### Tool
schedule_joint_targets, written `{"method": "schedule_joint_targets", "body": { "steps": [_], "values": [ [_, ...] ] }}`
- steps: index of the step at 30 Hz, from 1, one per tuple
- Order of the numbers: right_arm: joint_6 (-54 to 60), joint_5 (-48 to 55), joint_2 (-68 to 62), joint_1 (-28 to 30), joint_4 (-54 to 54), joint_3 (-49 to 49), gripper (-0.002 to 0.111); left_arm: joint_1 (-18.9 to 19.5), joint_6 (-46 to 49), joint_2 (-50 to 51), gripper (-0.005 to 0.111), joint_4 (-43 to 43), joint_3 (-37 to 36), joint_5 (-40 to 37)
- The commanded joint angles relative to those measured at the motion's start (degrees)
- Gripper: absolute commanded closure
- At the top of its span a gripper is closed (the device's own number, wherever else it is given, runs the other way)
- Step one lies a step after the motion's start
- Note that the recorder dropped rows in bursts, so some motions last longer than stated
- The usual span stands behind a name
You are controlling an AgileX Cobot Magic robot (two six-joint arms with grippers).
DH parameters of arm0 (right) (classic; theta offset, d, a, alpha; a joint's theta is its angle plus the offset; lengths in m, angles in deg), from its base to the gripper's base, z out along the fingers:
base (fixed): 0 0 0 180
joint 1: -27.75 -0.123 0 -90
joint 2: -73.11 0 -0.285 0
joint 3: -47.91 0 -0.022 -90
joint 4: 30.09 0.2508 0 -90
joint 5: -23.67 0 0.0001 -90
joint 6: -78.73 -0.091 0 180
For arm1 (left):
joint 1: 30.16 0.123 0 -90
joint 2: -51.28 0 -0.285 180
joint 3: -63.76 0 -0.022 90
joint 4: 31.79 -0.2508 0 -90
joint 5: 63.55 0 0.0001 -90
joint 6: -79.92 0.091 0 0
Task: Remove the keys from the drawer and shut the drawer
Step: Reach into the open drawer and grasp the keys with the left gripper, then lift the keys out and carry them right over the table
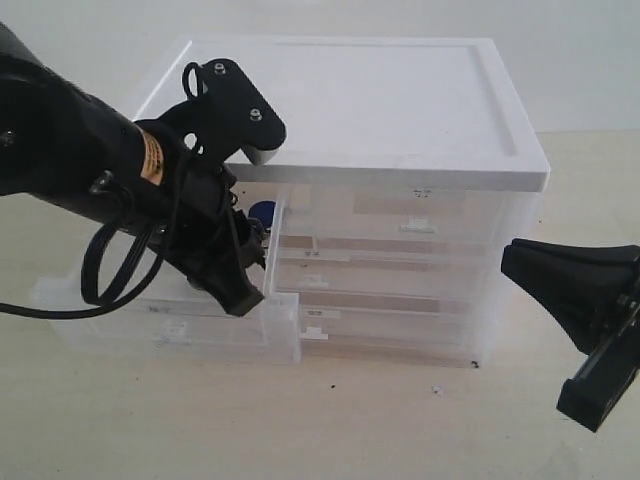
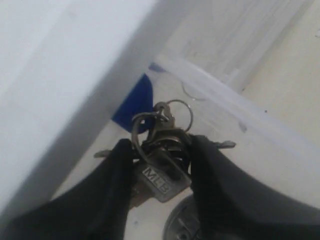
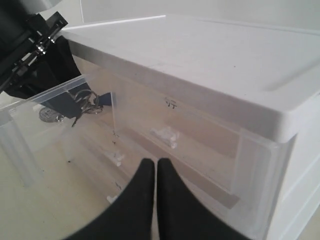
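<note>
Over on the left, the left arm [image 1: 70,160] slants down into the drawer [image 1: 170,325], which stands pulled well out from the cabinet's front. The left gripper [image 2: 161,152] has its two black fingers pinched tight on the keys [image 2: 159,180], with the rings poking out beyond the tips. The keys are inside the open drawer, towards the cabinet end; whether they are clear of the drawer floor I can't quite make out. The blue fob [image 1: 262,212] shows just beside the gripper. In the middle sits the white-topped cabinet [image 1: 380,100], its other drawers pushed in. Off to the right, the right gripper [image 3: 156,167] hangs apart from the cabinet, fingers pressed together on nothing.
</note>
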Motion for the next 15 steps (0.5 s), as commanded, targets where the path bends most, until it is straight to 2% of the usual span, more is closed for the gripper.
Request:
{"method": "schedule_joint_targets", "body": {
  "steps": [1,15],
  "values": [
    [-0.2,-0.7,-0.1,0.0,0.0,0.3,0.108,0.0,-1.1,-0.3,0.102,-0.5,0.4,-5.7],
    [-0.2,-0.7,-0.1,0.0,0.0,0.3,0.108,-0.1,-0.9,-12.5,0.102,-0.5,3.1,-9.2]
  ]
}}
